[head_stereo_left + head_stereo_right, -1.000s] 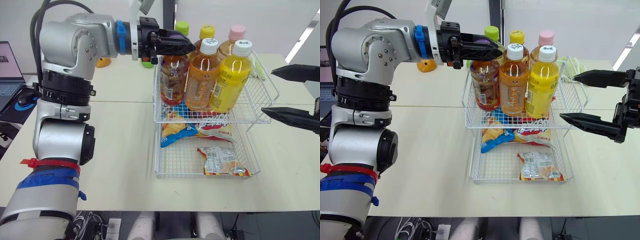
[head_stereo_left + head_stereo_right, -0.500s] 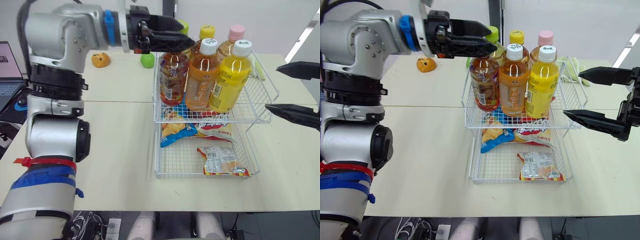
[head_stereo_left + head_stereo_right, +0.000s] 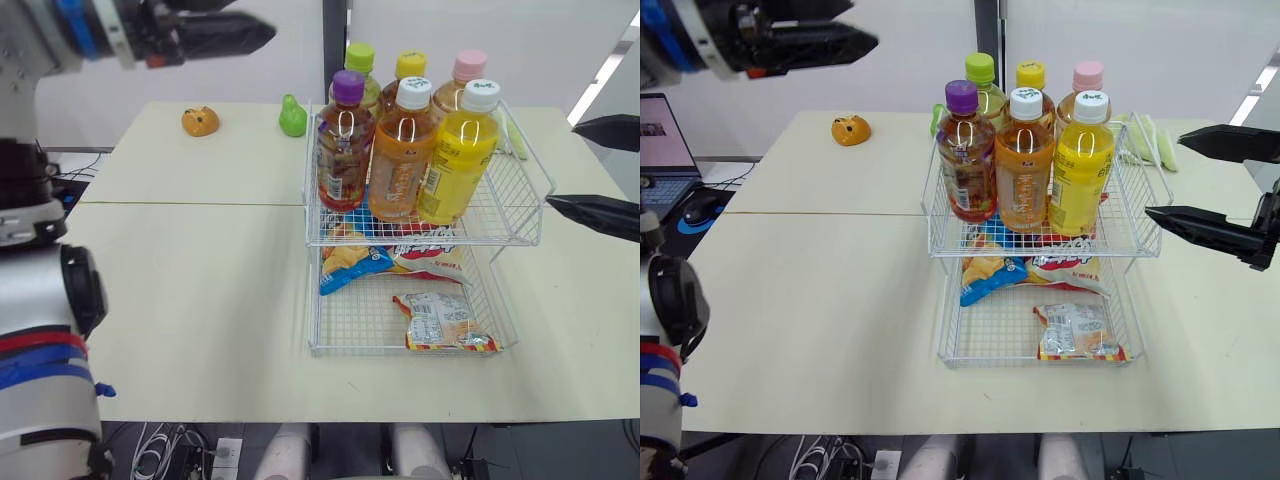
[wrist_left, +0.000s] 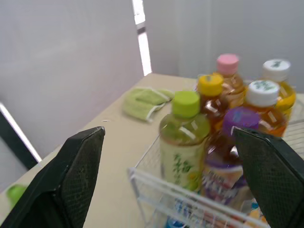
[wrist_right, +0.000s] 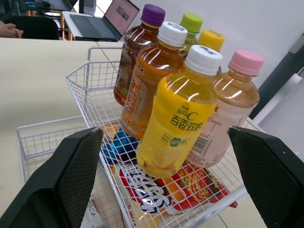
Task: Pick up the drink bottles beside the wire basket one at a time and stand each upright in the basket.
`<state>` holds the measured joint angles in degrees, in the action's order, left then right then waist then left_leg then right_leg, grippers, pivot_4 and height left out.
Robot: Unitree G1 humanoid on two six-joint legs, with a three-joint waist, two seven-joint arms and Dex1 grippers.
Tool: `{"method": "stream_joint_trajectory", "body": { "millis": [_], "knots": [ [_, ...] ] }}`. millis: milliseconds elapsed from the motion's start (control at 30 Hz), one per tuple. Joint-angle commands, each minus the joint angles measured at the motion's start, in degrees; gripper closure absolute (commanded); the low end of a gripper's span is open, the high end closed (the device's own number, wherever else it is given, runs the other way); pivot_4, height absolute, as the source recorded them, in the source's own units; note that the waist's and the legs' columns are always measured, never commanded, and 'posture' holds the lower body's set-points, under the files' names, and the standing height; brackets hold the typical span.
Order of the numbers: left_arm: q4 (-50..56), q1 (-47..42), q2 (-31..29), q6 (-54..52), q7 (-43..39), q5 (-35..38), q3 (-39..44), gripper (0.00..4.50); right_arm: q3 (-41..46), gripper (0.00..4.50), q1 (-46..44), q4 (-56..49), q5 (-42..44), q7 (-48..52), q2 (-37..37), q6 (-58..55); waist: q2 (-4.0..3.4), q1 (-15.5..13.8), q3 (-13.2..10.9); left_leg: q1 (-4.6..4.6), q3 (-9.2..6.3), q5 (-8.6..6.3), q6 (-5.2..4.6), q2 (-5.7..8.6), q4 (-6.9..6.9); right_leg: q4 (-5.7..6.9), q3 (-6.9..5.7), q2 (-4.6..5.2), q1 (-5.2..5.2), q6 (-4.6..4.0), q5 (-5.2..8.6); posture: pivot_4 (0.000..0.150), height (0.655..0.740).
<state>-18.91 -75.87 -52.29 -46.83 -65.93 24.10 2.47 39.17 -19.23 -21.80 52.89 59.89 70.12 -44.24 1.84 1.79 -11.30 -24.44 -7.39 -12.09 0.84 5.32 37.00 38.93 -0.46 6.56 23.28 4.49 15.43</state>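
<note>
Several drink bottles stand upright in the upper wire basket [image 3: 528, 200]. The front row is a purple-capped bottle [image 3: 343, 140], an orange tea bottle [image 3: 397, 155] and a yellow bottle [image 3: 455, 155]. Behind them are green-capped [image 3: 359, 62], yellow-capped [image 3: 411, 66] and pink-capped [image 3: 470, 68] bottles. My left gripper [image 3: 235, 20] hangs open and empty, high and well to the left of the basket. My right gripper [image 3: 560, 162] stands open and empty just right of the basket, level with the bottles.
The lower basket [image 3: 335, 335] holds snack bags [image 3: 440, 322]. An orange toy [image 3: 200, 121] and a green toy [image 3: 292, 117] lie on the far table. A green cloth [image 4: 145, 100] sits behind the basket. A laptop [image 3: 658, 150] is at the far left.
My left gripper opened, released the purple-capped bottle, and drew up and leftward away from the basket. The bottle now stands with two others in the front row. The right gripper stayed nearly still.
</note>
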Motion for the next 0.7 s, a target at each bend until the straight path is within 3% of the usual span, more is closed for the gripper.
{"method": "stream_joint_trajectory", "body": {
  "millis": [33, 300, 533, 700],
  "knots": [
    [3.63, 4.38, -3.25, 4.12, 2.41, -1.73, 3.55, 0.07, 3.93, 0.00, 1.06, 3.27, -4.43, 1.63, 0.55, 3.92, 0.00, -0.05, 0.00, 0.00, 0.00, 0.00, 0.00, 0.01, 0.02, 0.01, 0.00, 0.01, -0.01, 0.00, 0.00, 0.150, 0.7400],
    [10.88, 25.94, -3.15, 11.78, 13.02, -4.04, 11.41, 0.07, 4.98, 0.00, 4.88, 11.92, -17.35, -0.90, -3.77, 16.96, -0.01, -0.15, 0.01, 0.02, -0.01, 0.00, 0.00, 0.01, 0.02, 0.02, -0.01, 0.04, -0.03, -0.02, -0.01, 0.150, 0.7400],
    [21.39, 43.60, 6.11, 15.53, 29.48, -8.12, 15.89, 0.07, -0.51, 0.00, 5.25, 17.90, -28.40, -10.33, -12.59, 29.72, -0.02, -0.17, 0.04, 0.08, 0.03, 0.01, 0.02, 0.01, -0.01, 0.03, 0.05, 0.09, -0.06, -0.03, -0.02, 0.150, 0.7400],
    [27.00, 55.06, 12.14, 17.84, 36.42, -10.04, 16.92, 0.07, -1.60, 0.00, 7.48, 22.29, -30.94, -13.33, -17.86, 34.60, -0.03, -0.26, 0.05, 0.08, 0.05, 0.02, 0.05, 0.02, -0.04, 0.01, 0.07, 0.10, -0.05, -0.04, -0.02, 0.150, 0.7400]
  ]
}}
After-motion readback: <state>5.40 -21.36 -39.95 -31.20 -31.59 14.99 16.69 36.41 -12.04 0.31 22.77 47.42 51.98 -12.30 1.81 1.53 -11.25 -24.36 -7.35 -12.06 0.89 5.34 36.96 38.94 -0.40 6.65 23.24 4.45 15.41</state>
